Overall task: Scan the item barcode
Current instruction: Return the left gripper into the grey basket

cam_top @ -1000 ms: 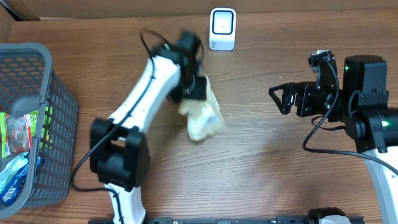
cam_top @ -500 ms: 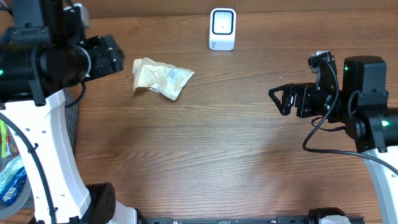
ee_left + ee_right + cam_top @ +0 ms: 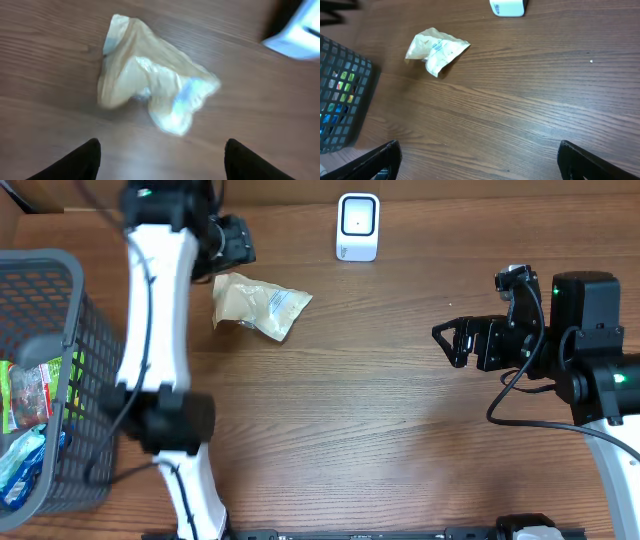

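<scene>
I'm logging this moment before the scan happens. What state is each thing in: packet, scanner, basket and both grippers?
packet: crumpled, lying loose on the table, not held.
scanner: standing on the table, apart from the packet.
basket: upright, partly filled.
left gripper: open, empty, over the packet.
right gripper: open, empty, away from the packet.

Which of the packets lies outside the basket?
The crumpled cream packet, on the table near the white scanner; the green packet and blue packet sit inside the grey basket.
</scene>
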